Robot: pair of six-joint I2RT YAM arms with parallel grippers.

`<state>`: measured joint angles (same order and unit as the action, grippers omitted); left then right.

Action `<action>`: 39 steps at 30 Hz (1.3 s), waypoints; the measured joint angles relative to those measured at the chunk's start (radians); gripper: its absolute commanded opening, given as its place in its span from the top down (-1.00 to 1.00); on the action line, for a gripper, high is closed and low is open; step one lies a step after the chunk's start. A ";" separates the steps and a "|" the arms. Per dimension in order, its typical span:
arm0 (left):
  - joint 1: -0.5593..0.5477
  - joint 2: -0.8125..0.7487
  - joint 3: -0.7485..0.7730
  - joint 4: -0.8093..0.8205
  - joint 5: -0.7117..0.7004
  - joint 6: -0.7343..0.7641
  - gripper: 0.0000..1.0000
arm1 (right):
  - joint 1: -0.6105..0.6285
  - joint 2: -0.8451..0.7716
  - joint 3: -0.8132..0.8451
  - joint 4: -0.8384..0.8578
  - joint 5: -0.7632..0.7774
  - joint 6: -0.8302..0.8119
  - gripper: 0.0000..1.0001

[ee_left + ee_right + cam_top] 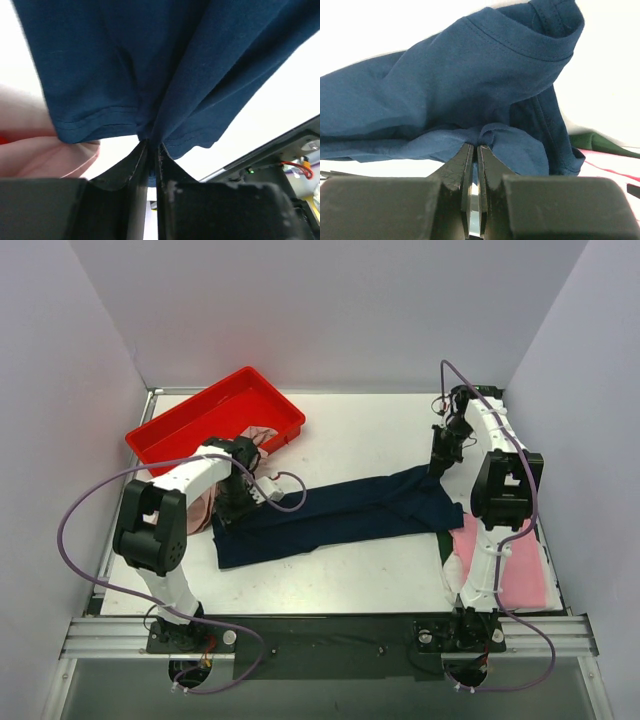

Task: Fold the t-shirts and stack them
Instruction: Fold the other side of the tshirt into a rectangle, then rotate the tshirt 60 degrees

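Note:
The dark navy t-shirt (345, 512) lies stretched in a long band across the middle of the white table. My left gripper (238, 502) is shut on its left end; the left wrist view shows the navy cloth (150, 65) pinched between the fingers. My right gripper (440, 462) is shut on its right end near the collar; the navy cloth (460, 85) bunches at the fingertips. The bright pink t-shirt (515, 565) lies flat at the front right, partly under the right arm. The beige-pink t-shirt (203, 508) lies by the left gripper and also shows in the left wrist view (35, 150).
A red plastic tray (165, 435) stands at the back left, holding some pale cloth near its right corner. Grey walls close the table on three sides. A metal rail (330, 630) runs along the near edge. A dark green cloth edge (600, 142) shows beside the pink shirt.

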<state>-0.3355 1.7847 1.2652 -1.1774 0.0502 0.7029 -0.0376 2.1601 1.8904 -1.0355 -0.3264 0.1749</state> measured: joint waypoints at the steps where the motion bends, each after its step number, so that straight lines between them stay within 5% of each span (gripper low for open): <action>1: 0.002 0.000 0.000 0.012 -0.013 -0.008 0.44 | 0.000 0.002 0.001 0.001 0.003 -0.001 1.00; 2: 0.004 0.000 0.000 0.025 -0.025 -0.016 0.39 | 0.000 0.006 0.003 0.001 0.005 -0.002 0.99; 5: 0.010 0.000 0.000 0.059 -0.051 -0.038 -0.24 | 0.000 0.026 0.004 0.009 0.006 -0.003 0.62; 9: 0.015 -0.002 -0.004 0.089 -0.092 -0.063 -0.40 | 0.000 0.055 0.008 0.021 0.031 -0.002 0.37; 14: 0.051 -0.035 -0.006 0.119 -0.155 -0.085 -0.36 | 0.000 0.058 0.050 0.026 0.083 0.003 0.29; 20: 0.067 -0.106 0.077 0.112 -0.100 -0.084 -0.05 | -0.002 -0.007 0.047 0.047 0.171 0.018 0.19; 31: -0.047 -0.140 -0.151 0.166 -0.023 -0.058 -0.18 | -0.015 -0.253 -0.329 0.072 0.229 0.069 0.00; 34: -0.044 -0.116 -0.205 0.205 -0.033 -0.051 -0.17 | -0.022 -0.233 -0.396 0.076 0.229 0.068 0.27; 35: -0.044 -0.112 -0.225 0.219 -0.035 -0.046 -0.16 | -0.023 -0.217 -0.399 0.076 0.227 0.063 0.69; 37: -0.044 -0.113 -0.267 0.239 -0.037 -0.034 -0.16 | -0.023 -0.184 -0.395 0.082 0.218 0.048 1.00; 39: -0.047 -0.120 -0.293 0.243 -0.060 -0.016 -0.17 | -0.027 -0.141 -0.373 0.084 0.209 0.042 1.00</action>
<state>-0.3828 1.6646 0.9718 -0.9348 -0.0097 0.6868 -0.0650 2.0193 1.5173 -0.9516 -0.1173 0.2169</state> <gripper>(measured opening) 0.584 0.041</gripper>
